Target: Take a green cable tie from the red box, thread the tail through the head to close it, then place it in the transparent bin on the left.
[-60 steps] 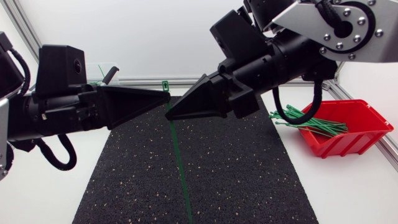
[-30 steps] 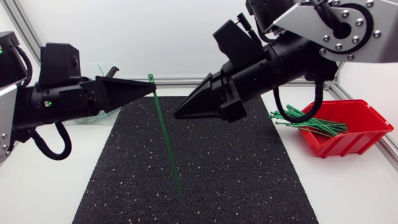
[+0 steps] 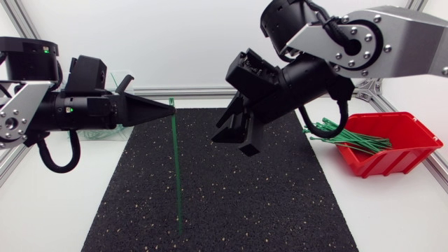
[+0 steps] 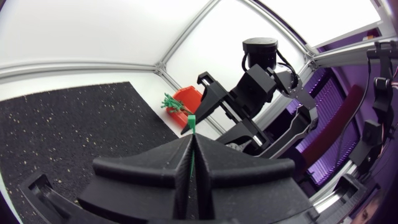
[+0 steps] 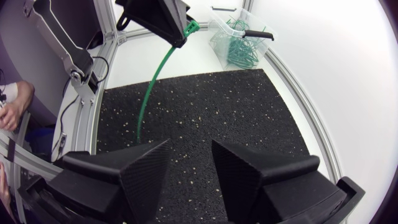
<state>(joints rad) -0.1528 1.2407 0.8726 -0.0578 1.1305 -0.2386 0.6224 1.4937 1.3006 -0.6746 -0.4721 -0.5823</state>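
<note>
- Head view: right tool (image 3: 234, 143), at one o'clock, has swung away from the cable tie (image 3: 175, 168), fingers spread, empty.
- Left tool (image 3: 170, 104), at nine o'clock, alone stays clenched beside the tie's head.
- Tail hangs toward six o'clock, unthreaded: threading still to do.

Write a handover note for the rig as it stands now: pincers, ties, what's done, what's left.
Left pincer: shut on one green tie just below its head, with the tail hanging down over the mat.
Right pincer: open and empty, above the mat, apart from the tie.
Red box: at the right, more ties in it.
Bin: far left, behind the left arm, with green ties inside.
Done: one tie taken out of the box.
Left: thread the tail through the head, then drop the tie in the bin.
</note>
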